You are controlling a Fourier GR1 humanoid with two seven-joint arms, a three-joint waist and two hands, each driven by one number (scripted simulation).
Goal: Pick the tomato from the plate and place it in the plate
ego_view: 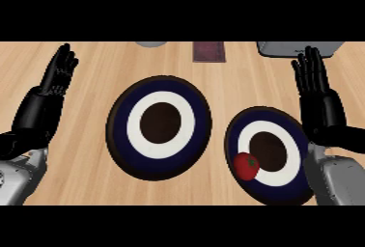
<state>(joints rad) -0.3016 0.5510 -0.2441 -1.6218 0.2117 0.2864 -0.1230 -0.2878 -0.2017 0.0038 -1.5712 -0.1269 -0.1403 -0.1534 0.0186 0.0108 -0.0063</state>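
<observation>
Resting near the view's left edge, the left hand is open, its fingers straight, close together and pointing away from the robot, tilted a little to the right. Its black wrist runs down to the grey left forearm at the lower left corner. The right hand mirrors it near the right edge: flat, fingers straight and pointing up the view, holding nothing. The grey right forearm comes in at the lower right corner and covers a bit of the right plate's edge.

Two round plates lie on the wooden desk between the hands, each with a dark blue ring, a white ring and a brown middle. The left plate sits near the centre of the view. The right plate lies just beside it, lower and to the right. The tomato sits on the right plate, on its lower left part, across the white ring and the blue ring. Neither hand touches it.

Along the far edge of the desk are a grey round thing, a dark red slab and a grey box, the last just beyond the right hand's fingertips.
</observation>
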